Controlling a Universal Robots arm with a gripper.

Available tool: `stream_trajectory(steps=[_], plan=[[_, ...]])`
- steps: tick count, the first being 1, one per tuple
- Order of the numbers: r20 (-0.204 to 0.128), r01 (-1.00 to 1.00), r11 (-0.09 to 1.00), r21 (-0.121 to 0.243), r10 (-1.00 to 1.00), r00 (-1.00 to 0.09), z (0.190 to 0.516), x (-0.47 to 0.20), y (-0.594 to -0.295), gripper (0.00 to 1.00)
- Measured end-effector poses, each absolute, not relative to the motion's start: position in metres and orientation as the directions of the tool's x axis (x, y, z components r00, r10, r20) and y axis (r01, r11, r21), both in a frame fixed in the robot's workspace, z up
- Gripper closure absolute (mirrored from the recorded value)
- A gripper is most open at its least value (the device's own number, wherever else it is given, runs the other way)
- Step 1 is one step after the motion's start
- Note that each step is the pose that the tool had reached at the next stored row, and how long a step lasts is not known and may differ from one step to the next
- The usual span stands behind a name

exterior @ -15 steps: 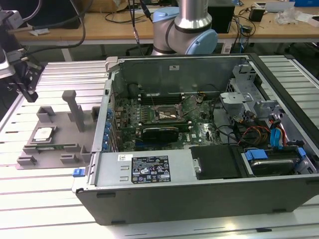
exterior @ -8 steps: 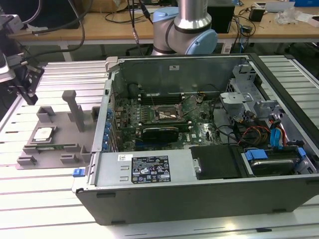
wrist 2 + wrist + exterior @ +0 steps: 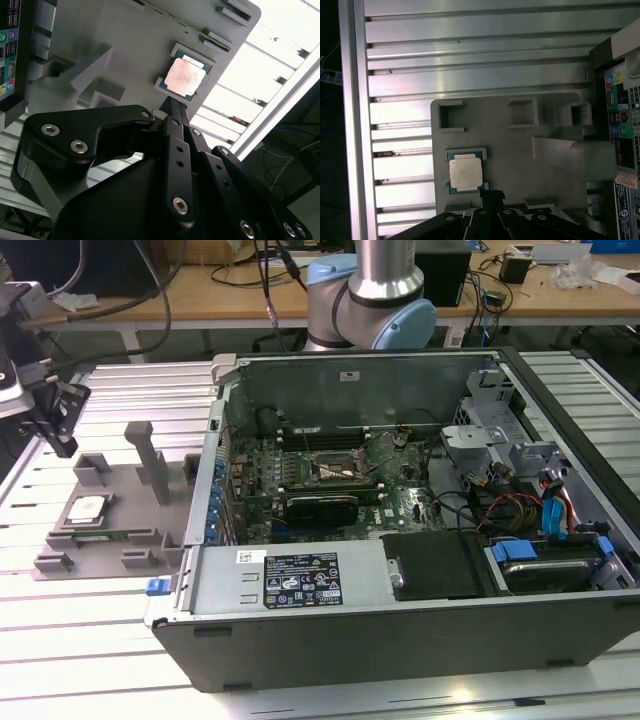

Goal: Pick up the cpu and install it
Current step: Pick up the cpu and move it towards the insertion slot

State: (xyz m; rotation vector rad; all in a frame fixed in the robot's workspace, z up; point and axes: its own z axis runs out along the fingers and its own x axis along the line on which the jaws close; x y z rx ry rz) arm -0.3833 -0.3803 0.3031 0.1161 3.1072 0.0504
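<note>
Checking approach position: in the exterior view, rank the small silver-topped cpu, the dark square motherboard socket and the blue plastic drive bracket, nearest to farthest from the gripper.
1. Small silver-topped cpu, in the grey plastic fixture by the black gripper, exterior view's left.
2. Dark square motherboard socket, middle of the open computer case.
3. Blue plastic drive bracket, case's far end, exterior view's right.

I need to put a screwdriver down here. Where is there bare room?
Bare table slats lie at the exterior view's lower left, bordered by the grey fixture and the computer case. More bare slats lie above the fixture in that view. It is crowded inside the case and near the cpu, where the gripper hovers.
</note>
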Motion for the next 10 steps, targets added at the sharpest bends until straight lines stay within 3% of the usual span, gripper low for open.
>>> stream_trajectory(steps=[10], plan=[[-0.031, 0.074, 0.997, 0.034, 0.075, -0.997, 0.278, -0.389, -0.380, 0.89]])
